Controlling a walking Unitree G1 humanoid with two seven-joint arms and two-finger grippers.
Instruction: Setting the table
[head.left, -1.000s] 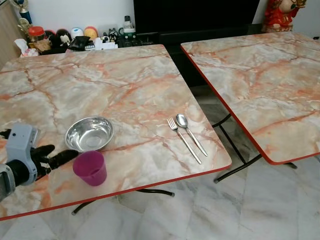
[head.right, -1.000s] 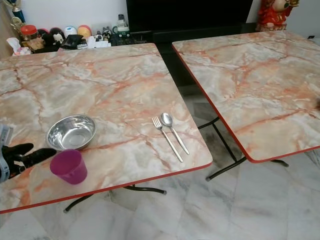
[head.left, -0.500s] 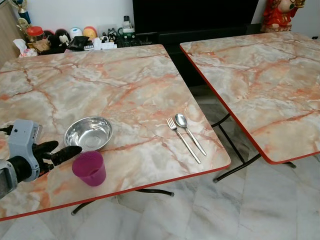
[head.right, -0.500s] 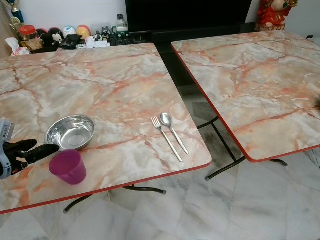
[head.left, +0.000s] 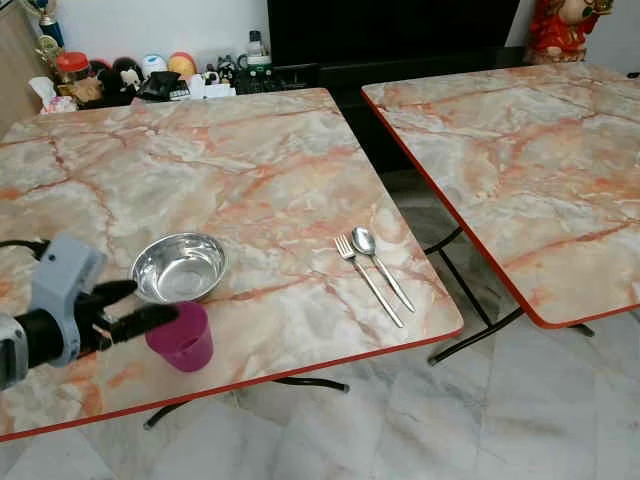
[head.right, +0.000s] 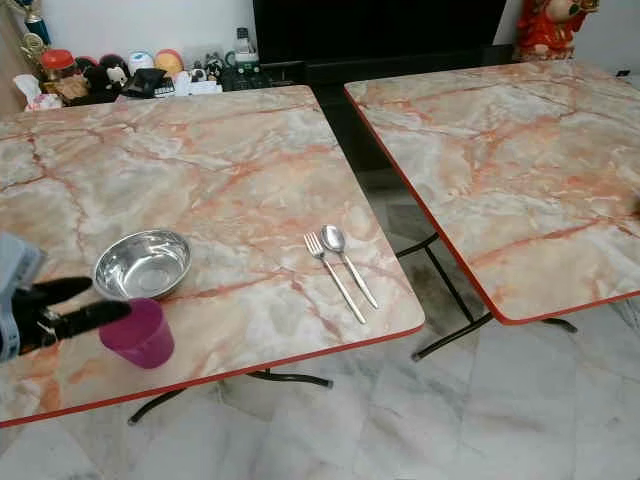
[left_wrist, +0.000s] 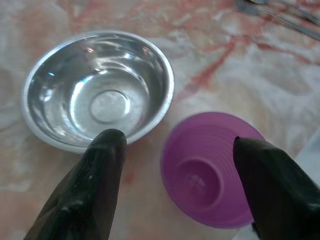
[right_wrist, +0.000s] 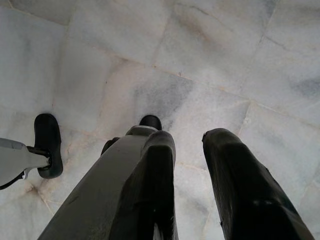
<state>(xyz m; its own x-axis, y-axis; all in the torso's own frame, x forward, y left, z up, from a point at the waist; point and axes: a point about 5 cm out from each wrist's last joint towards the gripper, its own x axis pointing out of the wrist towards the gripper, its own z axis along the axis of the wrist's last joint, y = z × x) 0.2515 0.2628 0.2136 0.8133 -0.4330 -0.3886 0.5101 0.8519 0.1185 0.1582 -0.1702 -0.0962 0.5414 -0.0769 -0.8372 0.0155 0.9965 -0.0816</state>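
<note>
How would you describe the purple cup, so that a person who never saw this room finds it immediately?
Start at the marble-patterned table on the robot's left, the one that carries tableware. Near its front edge, beside the steel bowl, stands the purple cup, with the left gripper open at its rim. It is the one coloured plastic item; the bowl, fork and spoon are shiny metal.

A purple plastic cup (head.left: 182, 336) stands upright and empty near the table's (head.left: 250, 170) front edge. Just behind it sits a shiny steel bowl (head.left: 179, 267), seemingly empty. A fork (head.left: 366, 280) and spoon (head.left: 380, 265) lie side by side toward the front right corner.
</note>
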